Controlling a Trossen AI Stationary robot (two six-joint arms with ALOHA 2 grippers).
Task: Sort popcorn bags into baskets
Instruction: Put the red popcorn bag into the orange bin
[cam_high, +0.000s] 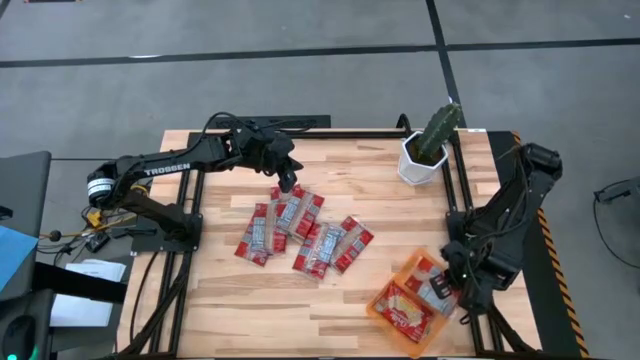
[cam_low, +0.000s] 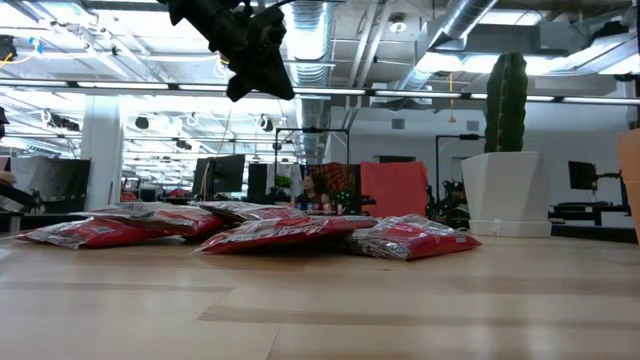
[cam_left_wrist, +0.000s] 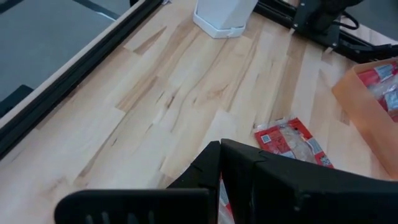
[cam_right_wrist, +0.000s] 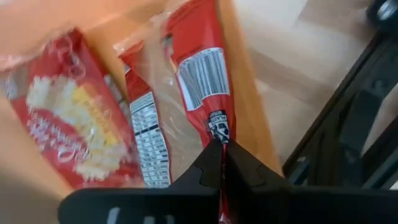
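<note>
Right tool (cam_right_wrist: 219, 149) pinches a popcorn bag (cam_right_wrist: 202, 81) inside the basket (cam_high: 382, 308).

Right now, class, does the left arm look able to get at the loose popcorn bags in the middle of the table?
Probably yes. The left gripper hangs shut well above the popcorn bags, with nothing between them. The right gripper is away over the orange basket.

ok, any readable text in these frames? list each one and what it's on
"TROSSEN": white letters on the left arm, high view.
Popcorn bags in the orange basket, right wrist view: barcode and print panels, too blurred to read.
Loose popcorn bags on the table: print too small to read.
Nothing else readable.
</note>
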